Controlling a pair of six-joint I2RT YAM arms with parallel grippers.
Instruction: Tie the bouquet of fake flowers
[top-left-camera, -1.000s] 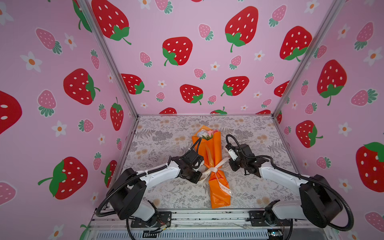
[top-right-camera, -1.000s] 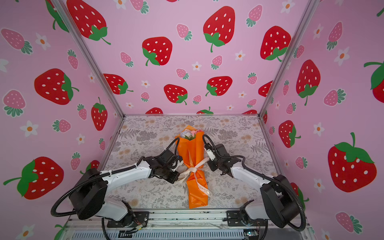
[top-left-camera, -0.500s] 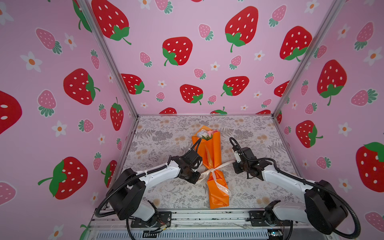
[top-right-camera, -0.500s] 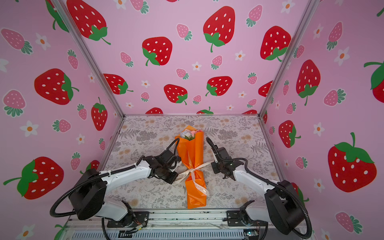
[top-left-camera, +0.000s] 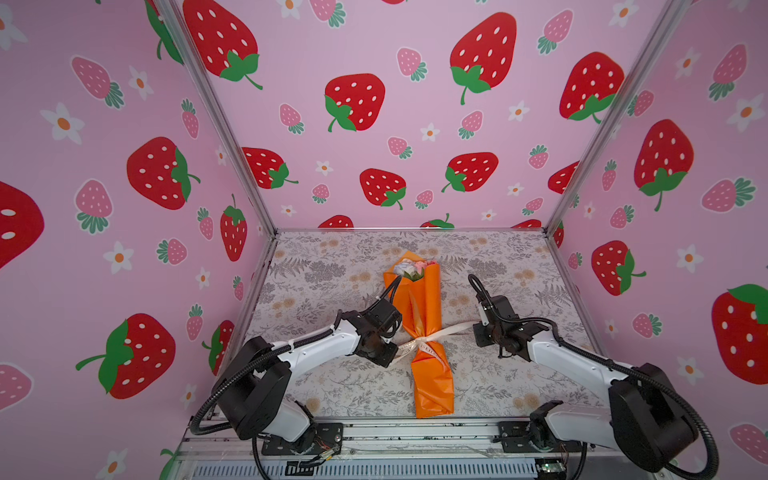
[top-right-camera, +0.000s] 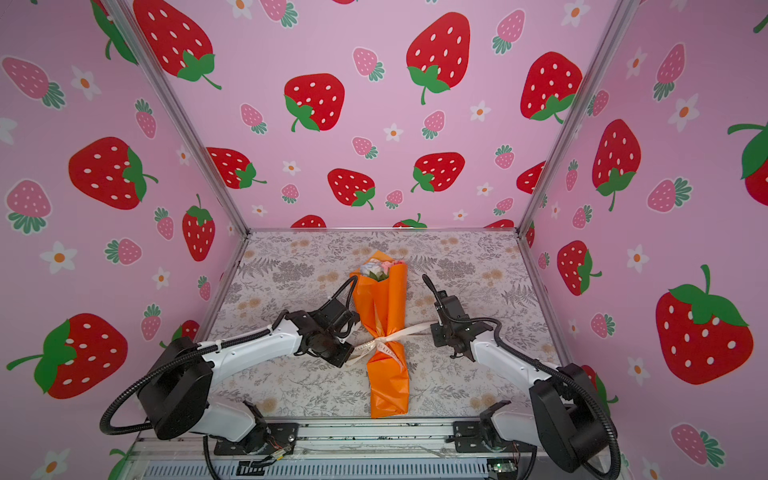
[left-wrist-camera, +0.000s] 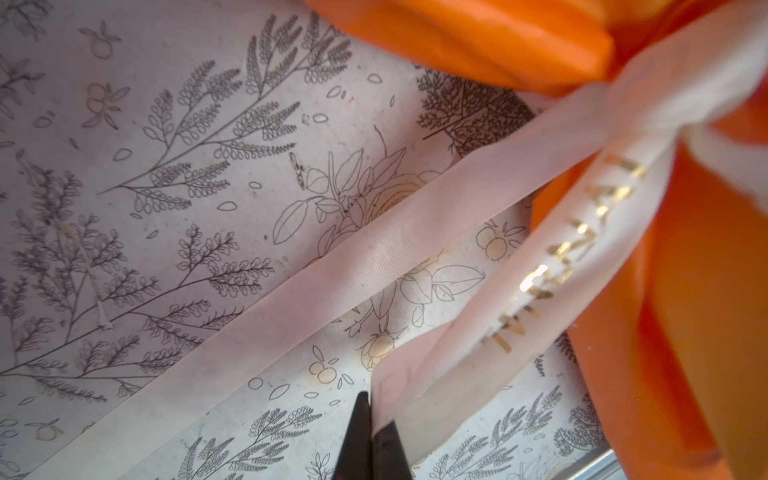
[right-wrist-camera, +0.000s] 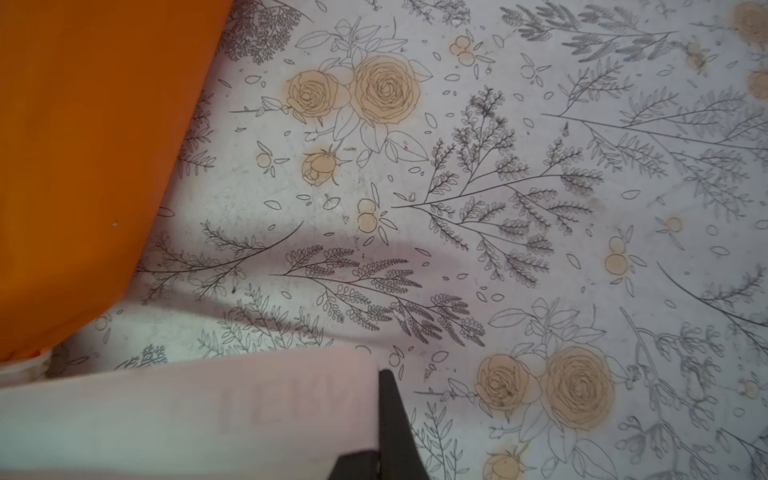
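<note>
The bouquet of fake flowers (top-left-camera: 419, 307) (top-right-camera: 384, 307) lies in the middle of the table in orange wrapping paper (left-wrist-camera: 706, 291) (right-wrist-camera: 83, 145), with the roses at the far end. A cream ribbon (top-left-camera: 451, 329) (top-right-camera: 409, 330) is knotted round its narrow waist. My left gripper (top-left-camera: 392, 351) (top-right-camera: 347, 355) (left-wrist-camera: 371, 405) is just left of the knot and shut on one ribbon (left-wrist-camera: 540, 266) end. My right gripper (top-left-camera: 478, 328) (top-right-camera: 434, 330) (right-wrist-camera: 379, 376) is to the right of the bouquet and shut on the other ribbon (right-wrist-camera: 187, 407) end, which runs taut to the knot.
A floral-print mat (top-left-camera: 332, 282) covers the table. Pink strawberry walls (top-left-camera: 166, 208) close in the left, back and right. A metal rail (top-left-camera: 395, 432) runs along the front edge, just below the bouquet's lower end. A loose ribbon tail (left-wrist-camera: 291, 291) lies flat on the mat.
My right gripper has drawn away to the right with its ribbon end, pulling that strand taut. The left gripper has barely moved.
</note>
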